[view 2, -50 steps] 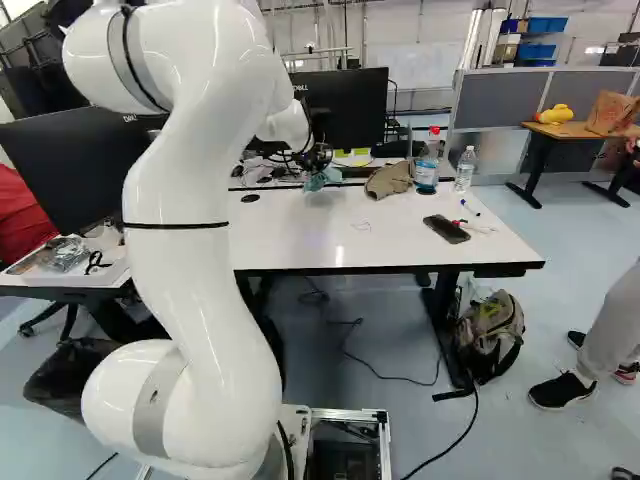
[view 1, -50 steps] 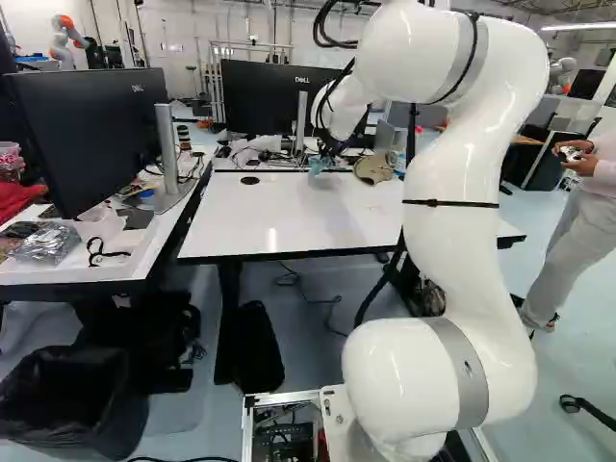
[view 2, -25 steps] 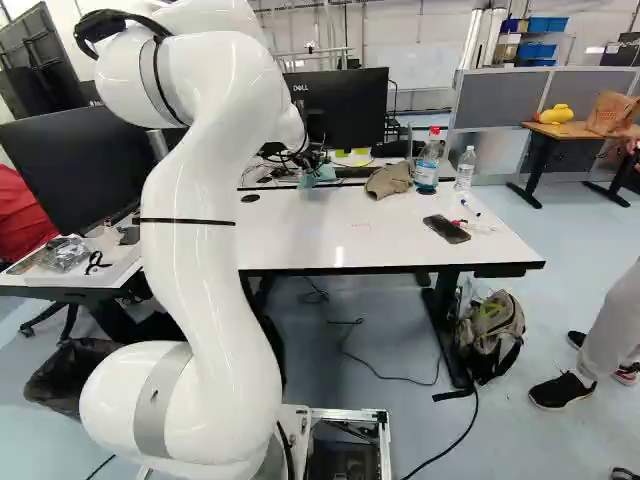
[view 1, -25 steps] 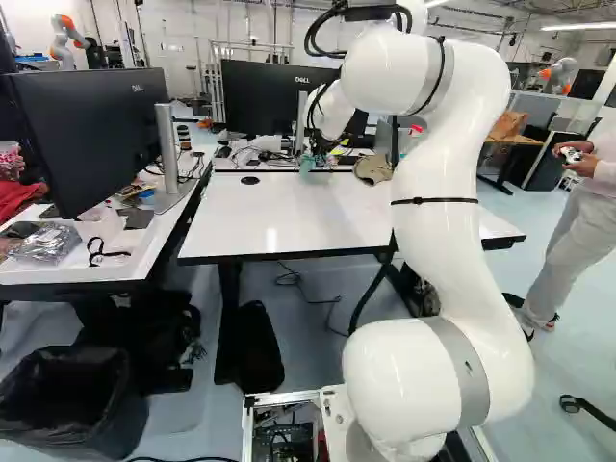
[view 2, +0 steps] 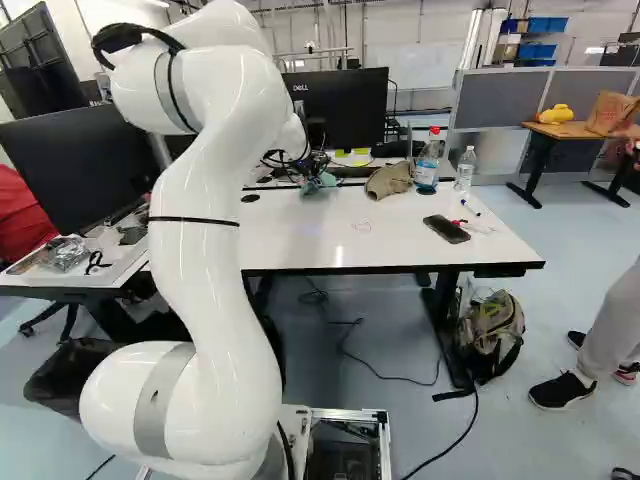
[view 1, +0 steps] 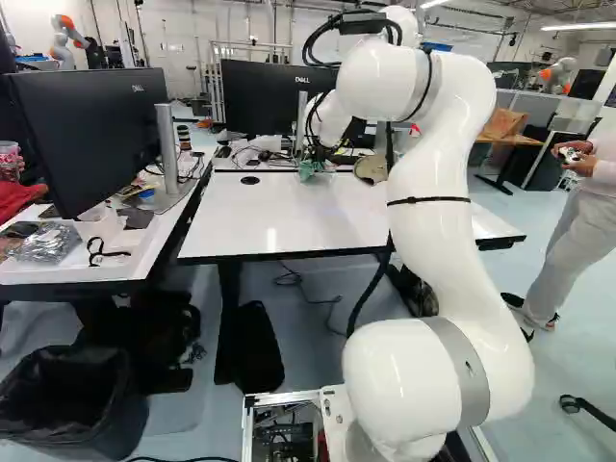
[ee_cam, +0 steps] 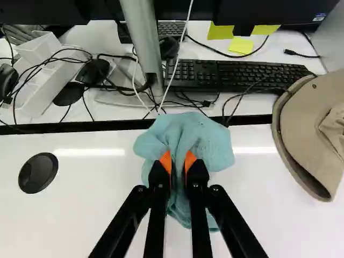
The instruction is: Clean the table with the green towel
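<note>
The gripper [ee_cam: 178, 162] pinches the towel [ee_cam: 207, 142] between both fingers; oversweeping towards three o'clock could drag the hat [ee_cam: 314, 126] (floppy, easily caught), overreaching towards twelve snag cables [ee_cam: 159, 105].

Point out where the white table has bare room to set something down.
The widest bare patch of the table lies between the black round cover, green towel and near edge. A smaller one separates the tan hat from the phone. It is crowded beside the hat, with two bottles, and beyond the far edge, with a keyboard and monitor stand.
</note>
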Robot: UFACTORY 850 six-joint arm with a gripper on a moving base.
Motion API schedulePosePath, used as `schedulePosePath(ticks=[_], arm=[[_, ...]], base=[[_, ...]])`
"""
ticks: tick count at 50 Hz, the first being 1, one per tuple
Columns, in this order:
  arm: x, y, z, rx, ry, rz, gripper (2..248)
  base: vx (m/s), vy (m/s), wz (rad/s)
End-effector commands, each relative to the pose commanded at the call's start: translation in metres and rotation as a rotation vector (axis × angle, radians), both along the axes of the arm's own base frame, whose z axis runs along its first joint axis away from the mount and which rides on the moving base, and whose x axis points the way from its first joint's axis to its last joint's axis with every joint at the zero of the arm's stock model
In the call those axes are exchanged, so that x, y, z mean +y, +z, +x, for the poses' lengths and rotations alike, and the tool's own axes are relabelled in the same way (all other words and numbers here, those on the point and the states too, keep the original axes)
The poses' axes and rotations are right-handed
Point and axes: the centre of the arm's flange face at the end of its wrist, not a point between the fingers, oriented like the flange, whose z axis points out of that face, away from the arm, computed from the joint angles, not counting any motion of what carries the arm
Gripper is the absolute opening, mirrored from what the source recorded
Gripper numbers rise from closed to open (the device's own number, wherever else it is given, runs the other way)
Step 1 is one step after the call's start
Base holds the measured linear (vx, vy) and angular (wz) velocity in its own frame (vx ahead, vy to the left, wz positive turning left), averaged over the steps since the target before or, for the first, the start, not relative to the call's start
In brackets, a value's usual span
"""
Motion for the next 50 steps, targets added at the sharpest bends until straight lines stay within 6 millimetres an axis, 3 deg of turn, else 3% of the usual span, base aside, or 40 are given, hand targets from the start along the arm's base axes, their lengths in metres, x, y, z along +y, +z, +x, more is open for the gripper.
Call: schedulePosePath(ticks=[33,50], arm=[[0.000,-0.045,0.017,0.044,0.000,0.000,46],[0.000,-0.045,0.017,0.045,0.000,0.000,46]], base=[[0.000,0.000,0.000],[0.000,0.000,0.000]])
